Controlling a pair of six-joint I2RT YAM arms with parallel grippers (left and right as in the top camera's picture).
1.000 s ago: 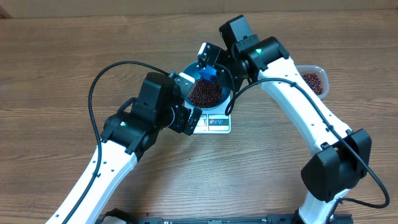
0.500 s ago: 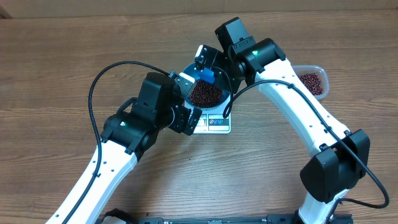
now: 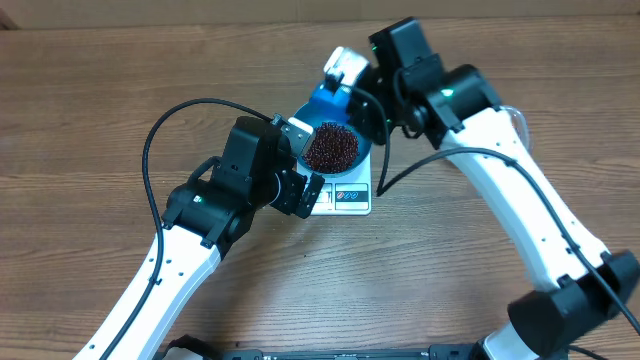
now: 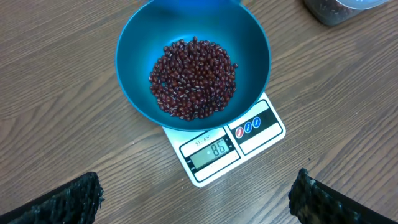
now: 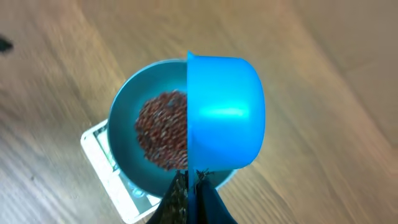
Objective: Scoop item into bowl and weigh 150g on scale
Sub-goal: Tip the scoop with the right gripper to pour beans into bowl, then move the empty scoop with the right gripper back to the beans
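Observation:
The blue bowl [image 4: 137,68] stands on the white scale [image 4: 261,127] with a heap of red-brown beans [image 4: 194,78] in it. The scale's display [image 4: 214,149] reads 86. My left gripper [image 4: 198,208] hangs open and empty high at the scale's left side, its fingertips [image 4: 68,202] far apart. My right gripper [image 5: 193,186] is shut on the handle of a small blue scoop [image 5: 224,112]. The scoop is turned on its side above the bowl's [image 5: 127,168] far rim, its inside hidden. From overhead, the scoop [image 3: 325,95] sits behind the bowl [image 3: 352,162] and beans [image 3: 330,147].
A clear plastic tub [image 4: 339,7] holding more beans stands to the right of the bowl; overhead, my right arm [image 3: 480,130] covers nearly all of it. My left arm [image 3: 215,200] lies close against the scale's [image 3: 350,196] left side. Bare wooden table [image 3: 100,110] surrounds everything.
My right arm has lifted the scoop out from over the beans and drawn it back past the bowl's far rim, swinging right over the tub. The left arm has not moved.

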